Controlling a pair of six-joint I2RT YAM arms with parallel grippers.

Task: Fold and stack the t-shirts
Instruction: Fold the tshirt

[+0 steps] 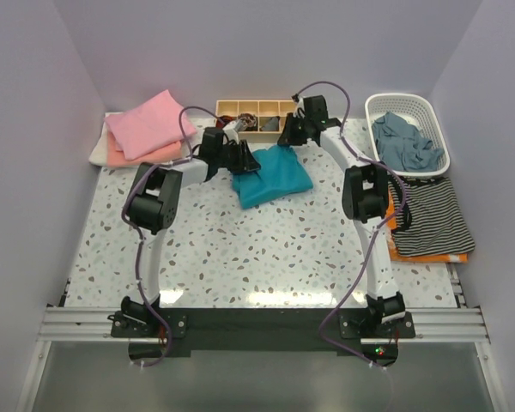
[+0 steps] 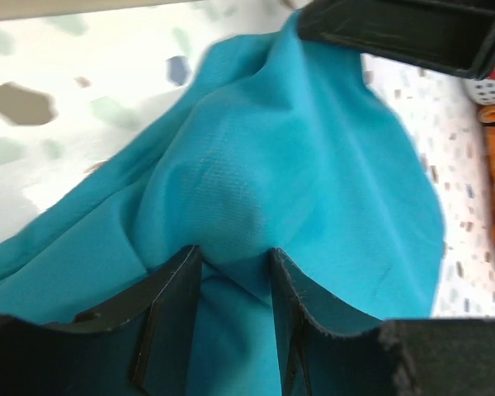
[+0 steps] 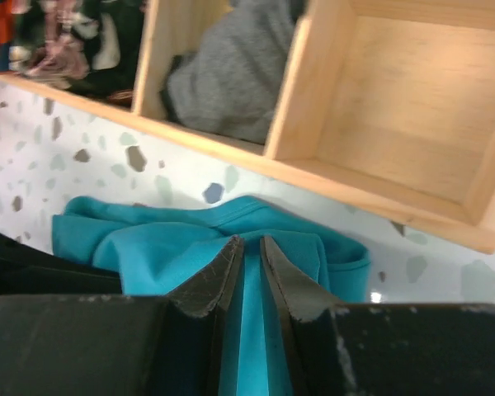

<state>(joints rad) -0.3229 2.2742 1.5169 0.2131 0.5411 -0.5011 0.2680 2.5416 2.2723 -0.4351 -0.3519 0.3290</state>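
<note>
Top view: teal t-shirt (image 1: 273, 176) lies crumpled on the table (image 1: 232, 249), upper centre of frame. Left gripper (image 1: 242, 161) is at its left edge, right gripper (image 1: 289, 137) at its upper edge. Folded pink shirt (image 1: 146, 124) sits upper left.
Left wrist: jaws grasp a bunched teal fold, lower centre.
Right wrist: jaws nearly together, pinching a thin teal fold. Wooden organiser (image 3: 396, 124) runs across the top.

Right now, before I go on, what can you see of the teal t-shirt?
The teal t-shirt is soft, plain knit cloth with no print showing. It is bunched and partly folded, not flat. It lies at the far middle of the speckled table, just in front of the wooden compartment tray. The left gripper pinches a rumpled fold at its left side. The right gripper pinches its far edge.
</note>
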